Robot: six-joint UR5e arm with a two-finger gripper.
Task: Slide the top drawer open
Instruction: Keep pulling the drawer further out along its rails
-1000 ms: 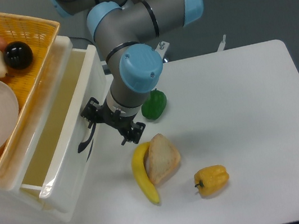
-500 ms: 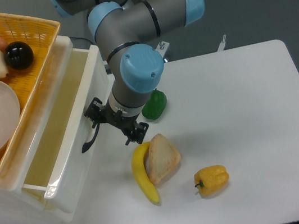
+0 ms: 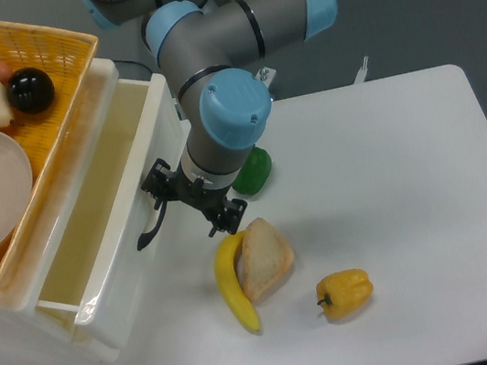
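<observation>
The top drawer point(image 3: 113, 268) is a glossy white box, pulled well out of the small white cabinet point(image 3: 25, 323) at the left, so its empty inside shows. Its curved black handle point(image 3: 146, 227) sits on the front face. My gripper point(image 3: 166, 206) reaches down-left from the arm's blue-capped wrist point(image 3: 235, 114) and meets the upper end of that handle. It is wide open at the handle, though its black linkages partly hide the fingertips.
A yellow wicker basket point(image 3: 69, 76) with fruit, a plate and a bottle rests on the cabinet. On the white table point(image 3: 394, 196) lie a green pepper point(image 3: 254, 170), a banana point(image 3: 233, 288), a bread piece point(image 3: 265, 258) and a yellow pepper point(image 3: 345, 293), all but the yellow pepper close to the drawer front.
The gripper has moved a little to the right and the drawer front with its handle has come along, so the drawer stands slightly farther out.
</observation>
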